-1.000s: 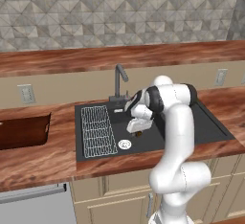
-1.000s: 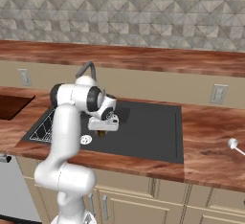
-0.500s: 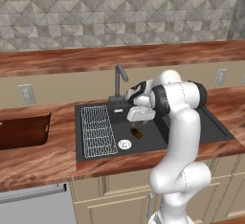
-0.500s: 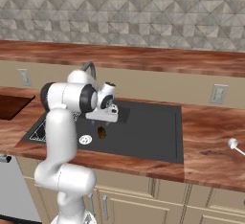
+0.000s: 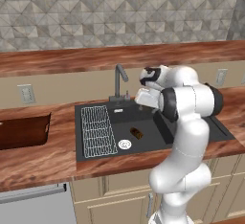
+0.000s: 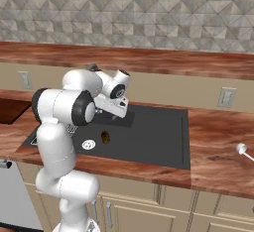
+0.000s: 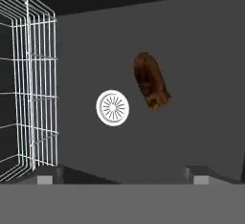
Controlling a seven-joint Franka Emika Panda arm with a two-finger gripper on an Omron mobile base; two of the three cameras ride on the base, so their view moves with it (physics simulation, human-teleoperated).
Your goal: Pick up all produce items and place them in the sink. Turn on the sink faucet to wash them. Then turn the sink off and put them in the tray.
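Black sink floor, brown produce lump lying beside round drain, claw spread wide above, holding nothing

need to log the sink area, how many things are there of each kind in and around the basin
produce item: 1
drain: 1
wire rack: 1
faucet: 1
tray: 1
wall outlets: 2
total: 7

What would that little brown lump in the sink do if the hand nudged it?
The produce item looks rounded and oblong, so it would probably roll. The sink floor looks smooth, so it might also slide. It seems firm, not floppy.
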